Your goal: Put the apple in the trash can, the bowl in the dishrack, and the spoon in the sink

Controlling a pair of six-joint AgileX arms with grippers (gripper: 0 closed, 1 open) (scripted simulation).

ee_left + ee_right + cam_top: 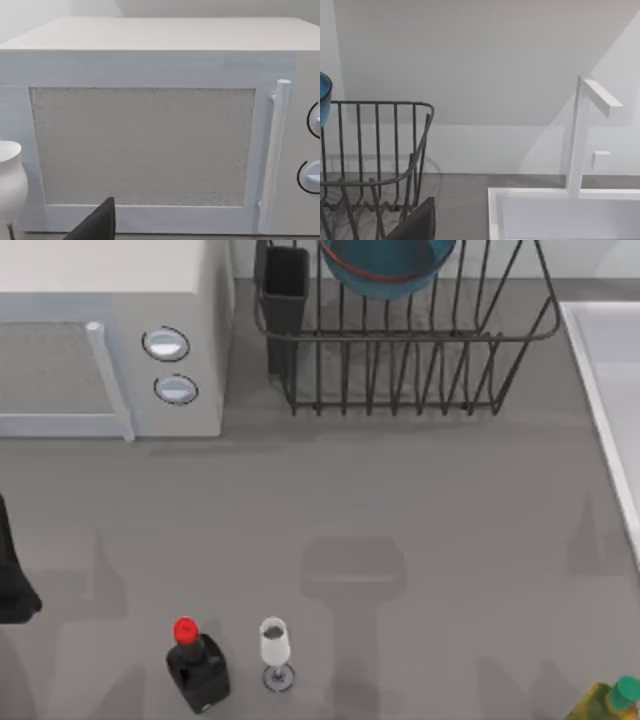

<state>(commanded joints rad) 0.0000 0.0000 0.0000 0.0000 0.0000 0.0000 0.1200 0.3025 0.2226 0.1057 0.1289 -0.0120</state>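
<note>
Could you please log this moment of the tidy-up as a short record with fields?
bowl: blue bowl sits in the dishrack, at the table's far side
sink: white basin at the table's right edge, beside the rack
apple: not located
spoon: not located
left arm: dark part at the table's left edge
other items: microwave far left; black bottle with red cap and wine glass near front; yellow bottle at front right corner

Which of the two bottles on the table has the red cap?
The black bottle, standing beside the wine glass near the table's front left. The other, a yellow bottle at the front right corner, has a green cap.
</note>
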